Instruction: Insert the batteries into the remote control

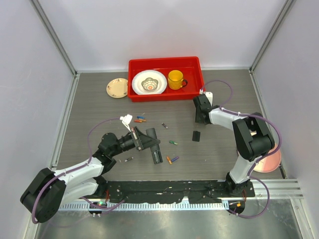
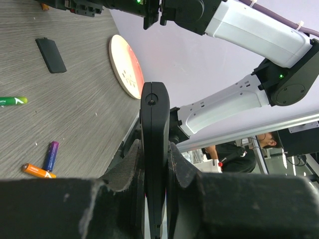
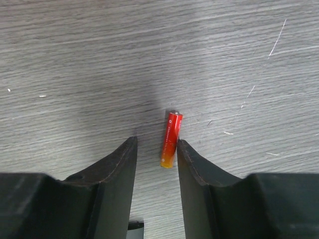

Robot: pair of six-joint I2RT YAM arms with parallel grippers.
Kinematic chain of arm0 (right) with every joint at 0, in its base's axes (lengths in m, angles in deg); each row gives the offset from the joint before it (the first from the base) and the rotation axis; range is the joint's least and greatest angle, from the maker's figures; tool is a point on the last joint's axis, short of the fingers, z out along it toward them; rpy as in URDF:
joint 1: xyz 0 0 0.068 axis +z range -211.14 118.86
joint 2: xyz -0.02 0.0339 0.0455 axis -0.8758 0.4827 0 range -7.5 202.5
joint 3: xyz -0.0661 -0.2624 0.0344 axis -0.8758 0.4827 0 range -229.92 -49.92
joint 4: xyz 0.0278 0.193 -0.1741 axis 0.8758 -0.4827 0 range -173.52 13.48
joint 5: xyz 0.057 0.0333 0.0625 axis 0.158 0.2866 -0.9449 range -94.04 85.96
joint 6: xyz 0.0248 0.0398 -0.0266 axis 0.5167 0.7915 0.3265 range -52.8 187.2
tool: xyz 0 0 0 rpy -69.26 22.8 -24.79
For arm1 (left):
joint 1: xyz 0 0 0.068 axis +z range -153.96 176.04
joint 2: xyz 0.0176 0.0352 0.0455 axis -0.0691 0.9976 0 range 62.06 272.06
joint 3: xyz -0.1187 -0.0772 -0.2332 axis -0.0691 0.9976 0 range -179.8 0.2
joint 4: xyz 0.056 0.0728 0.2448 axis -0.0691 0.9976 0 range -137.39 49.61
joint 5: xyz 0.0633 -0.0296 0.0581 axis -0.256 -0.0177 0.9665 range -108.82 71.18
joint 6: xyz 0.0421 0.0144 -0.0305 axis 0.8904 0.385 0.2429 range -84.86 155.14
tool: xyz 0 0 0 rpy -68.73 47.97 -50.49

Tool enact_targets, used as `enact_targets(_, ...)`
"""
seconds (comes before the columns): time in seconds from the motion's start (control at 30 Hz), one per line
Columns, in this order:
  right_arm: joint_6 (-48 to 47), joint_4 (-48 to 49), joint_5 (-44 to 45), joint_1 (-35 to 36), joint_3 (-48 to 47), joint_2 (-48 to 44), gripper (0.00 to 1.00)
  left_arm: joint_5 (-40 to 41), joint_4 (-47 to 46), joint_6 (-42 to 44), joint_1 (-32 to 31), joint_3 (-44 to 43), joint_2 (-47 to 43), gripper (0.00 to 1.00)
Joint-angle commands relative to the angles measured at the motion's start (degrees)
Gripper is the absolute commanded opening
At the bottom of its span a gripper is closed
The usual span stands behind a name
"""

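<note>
My left gripper is shut on the remote control, a slim black bar that stands edge-on between the pads. In the right wrist view my right gripper stands open, low over the table. A red-orange battery lies between its jaws, against the right finger, with a gap to the left one. From above, the right gripper hides that battery. Other batteries lie loose on the table: a green one, an orange and purple pair, and several at the left.
A small black battery cover lies between the arms. At the back a red tray holds a white bowl and a yellow mug. Left of it sits a small plate, and a pink plate lies by the right arm's base.
</note>
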Motion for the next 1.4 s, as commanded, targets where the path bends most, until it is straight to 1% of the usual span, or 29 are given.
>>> enact_targets(0.0, 0.42, -0.26, -0.76, 0.08, -0.97, 0.80, 0.39, 0.29, -1.02, 0.94, -0.07, -0.56, -1.09, 0.00)
enact_targets(0.07, 1.12, -0.78, -1.11, 0.17, -0.88, 1.50, 0.36, 0.38, -1.02, 0.94, -0.07, -0.47, -1.09, 0.00)
enact_targets(0.13, 1.82, -1.22, -1.38, 0.08, -0.79, 1.86, 0.28, 0.38, -1.10, 0.94, -0.07, -0.38, -1.35, 0.00)
enact_targets(0.17, 2.18, -1.40, -1.99, 0.08, -0.79, 2.12, 0.21, 0.47, -1.10, 0.94, -0.07, -0.29, -1.35, 0.00)
enact_targets(0.27, 4.54, -2.10, -3.22, 0.08, -0.79, 1.77, 0.07, 0.65, -0.84, 0.94, -0.07, -0.03, -2.23, 0.00)
enact_targets(0.3, 5.60, -2.45, -4.88, 0.08, -0.62, 1.34, 0.03, 0.91, -0.67, 0.94, -0.07, 0.06, -2.49, 0.00)
enact_targets(0.33, 7.35, -2.63, -5.68, 0.08, -0.53, 0.72, 0.01, 1.17, -0.40, 0.94, -0.07, 0.15, -2.93, 0.00)
enact_targets(0.4, 13.32, -1.85, -7.96, 0.17, 0.17, -2.34, 0.01, 1.78, 0.47, 1.11, -0.07, 0.32, -3.99, 0.00)
enact_targets(0.47, 19.11, -2.10, -7.62, 0.43, 1.05, -4.81, 0.01, 2.14, 0.91, 1.29, -0.07, 0.50, -4.86, 0.00)
enact_targets(0.5, 25.93, -1.58, -7.71, 0.61, 1.49, -7.26, 0.01, 2.49, 1.00, 1.29, -0.07, 0.67, -5.04, 0.00)
enact_targets(0.53, 29.04, -0.88, -7.97, 1.48, 2.62, -8.41, 0.01, 2.75, 1.09, 1.29, -0.07, 0.76, -5.31, 0.00)
enact_targets(0.57, 33.16, -0.27, -7.19, 2.18, 3.07, -9.47, 0.01, 3.02, 1.27, 1.29, -0.07, 0.94, -5.74, 0.00)
enact_targets(0.6, 41.12, -0.52, -5.62, 3.23, 3.42, -10.44, 0.01, 3.54, 1.44, 1.37, -0.07, 1.11, -6.53, 0.00)
enact_targets(0.67, 50.39, -1.74, -0.35, 6.57, 4.30, -12.20, 0.01, 5.65, 2.05, 1.20, -0.07, 1.64, -7.68, 0.00)
enact_targets(0.7, 54.35, -3.84, 1.67, 8.06, 4.31, -12.38, 0.01, 6.44, 2.58, 1.03, -0.07, 2.25, -9.42, 0.00)
enact_targets(0.73, 62.57, -6.04, 3.78, 10.43, 2.83, -11.51, 0.01, 8.27, 3.20, 0.94, -0.07, 2.52, -10.22, 0.00)
enact_targets(0.77, 65.26, -8.58, 7.54, 11.67, 1.51, -10.63, 0.01, 9.16, 4.59, 1.02, -0.07, 2.87, -11.27, 0.00)
enact_targets(0.8, 67.90, -13.92, 8.89, 12.55, -0.16, -9.40, 0.01, 10.13, 5.65, 1.02, -0.07, 3.39, -12.50, 0.00)
enact_targets(0.83, 73.23, -17.10, 10.21, 13.26, -3.74, -7.74, 0.01, 11.01, 6.62, 1.11, -0.07, 3.66, -14.87, 0.00)
enact_targets(0.87, 75.72, -20.01, 10.92, 14.74, -5.52, -4.50, 0.01, 12.50, 8.54, 1.29, -0.07, 3.84, -16.37, 0.00)
enact_targets(0.9, 77.83, -25.17, 10.84, 15.19, -7.10, -2.64, 0.01, 13.12, 9.69, 1.55, -0.07, 4.10, -17.78, 0.00)
enact_targets(0.93, 81.51, -27.40, 10.83, 15.81, -9.73, -1.32, 0.01, 13.74, 12.58, 2.16, -0.07, 4.10, -20.92, 0.00)
enact_targets(1.0, 84.43, -30.91, 11.09, 17.56, -11.24, 1.33, 0.01, 15.58, 15.67, 2.69, -0.07, 4.28, -24.19, 0.00)
enact_targets(1.03, 85.84, -31.11, 11.36, 18.09, -11.69, 1.68, 0.01, 16.46, 18.64, 3.39, -0.07, 4.36, -27.69, 0.00)
enact_targets(1.13, 88.75, -31.72, 11.89, 20.20, -13.00, 3.43, 0.01, 18.92, 23.74, 4.27, -0.07, 4.72, -32.19, 0.00)
enact_targets(1.17, 89.80, -33.46, 11.89, 20.73, -13.79, 4.92, 0.01, 19.36, 24.90, 4.36, -0.07, 4.98, -34.55, 0.00)
enact_targets(1.27, 90.16, -35.59, 11.89, 21.79, -16.52, 6.95, 0.01, 20.68, 27.28, 4.28, -0.07, 5.59, -37.64, 0.00)
enact_targets(1.37, 89.72, -35.77, 11.54, 22.23, -17.58, 8.45, 0.01, 20.69, 28.16, 4.10, -0.07, 5.95, -38.70, 0.00)
